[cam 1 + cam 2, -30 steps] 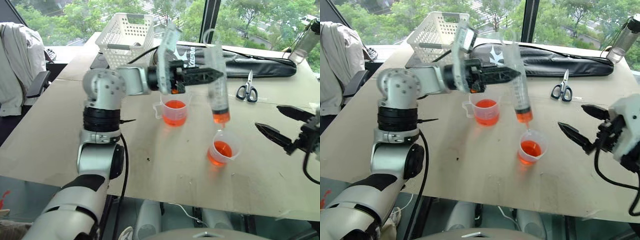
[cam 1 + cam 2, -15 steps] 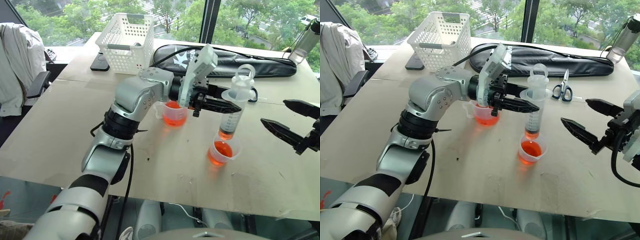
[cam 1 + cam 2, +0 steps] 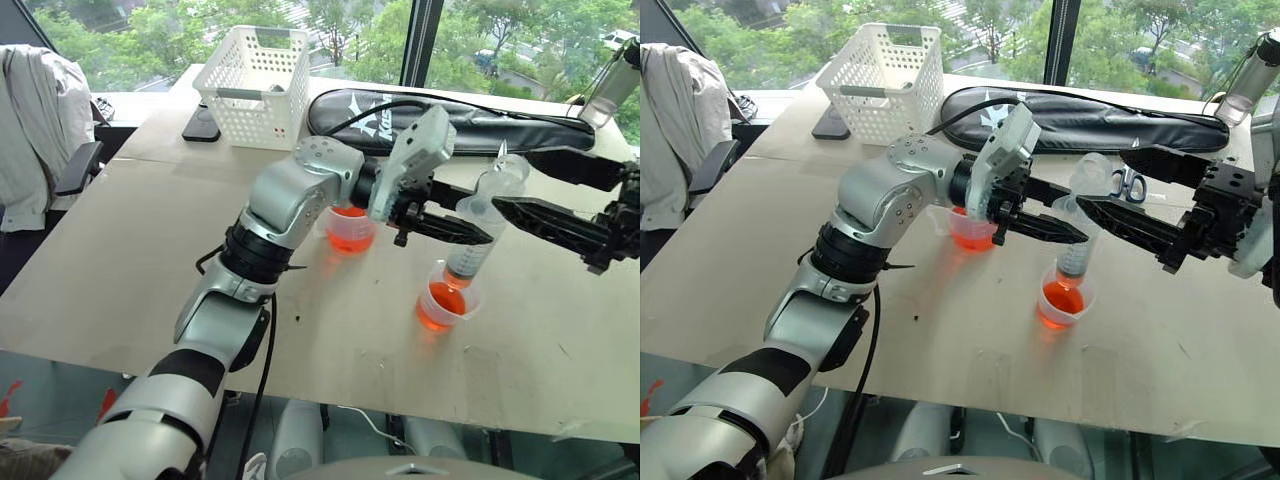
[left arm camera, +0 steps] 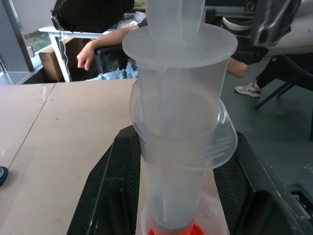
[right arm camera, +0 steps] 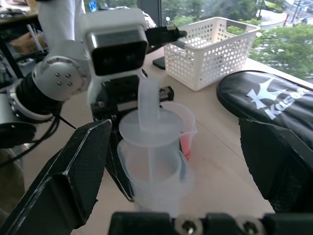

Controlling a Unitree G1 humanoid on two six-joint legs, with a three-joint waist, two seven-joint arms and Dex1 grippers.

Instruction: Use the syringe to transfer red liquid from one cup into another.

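Clear syringe (image 3: 478, 236) in left gripper (image 3: 455, 228); hand (image 4: 84, 55) behind.

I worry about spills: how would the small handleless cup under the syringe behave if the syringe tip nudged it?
The small cup looks like thin clear plastic holding only a little red liquid, so it is probably light and would slide or tip easily. Its flared rim above a narrower base suggests it is somewhat top-heavy. The syringe leans over it, so a sideways nudge seems possible.

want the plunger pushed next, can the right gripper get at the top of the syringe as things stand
Probably yes. The right gripper is open, its fingers either side of the syringe plunger top, not yet gripping it. The left gripper grips the barrel lower down, over the smaller cup.
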